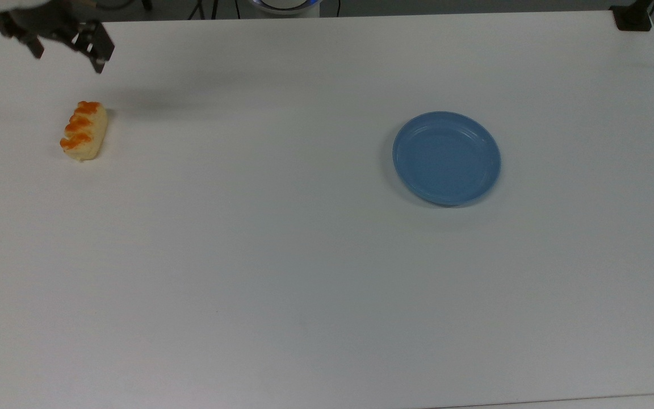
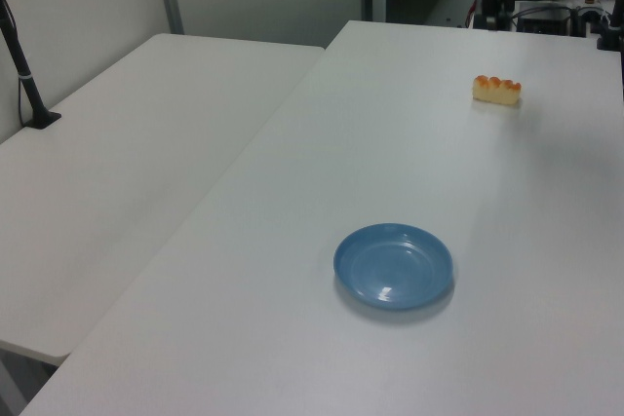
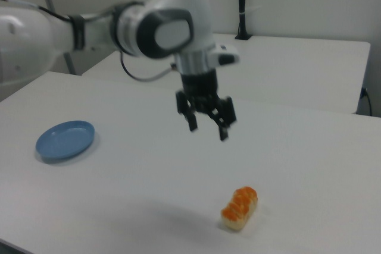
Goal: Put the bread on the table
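Observation:
The bread, a pale-yellow roll with four orange-brown bumps, lies flat on the white table near the top view's left edge. It appears again as the bread in the left view and the bread in the right view. My gripper hangs open and empty well above the roll, at the top view's upper left corner. In the right view the gripper is clearly lifted off the table, its two fingers spread apart.
A round blue plate sits empty at the top view's right of centre, far from the roll. A black clamp stands on the table's far right corner. A second white table adjoins in the left view.

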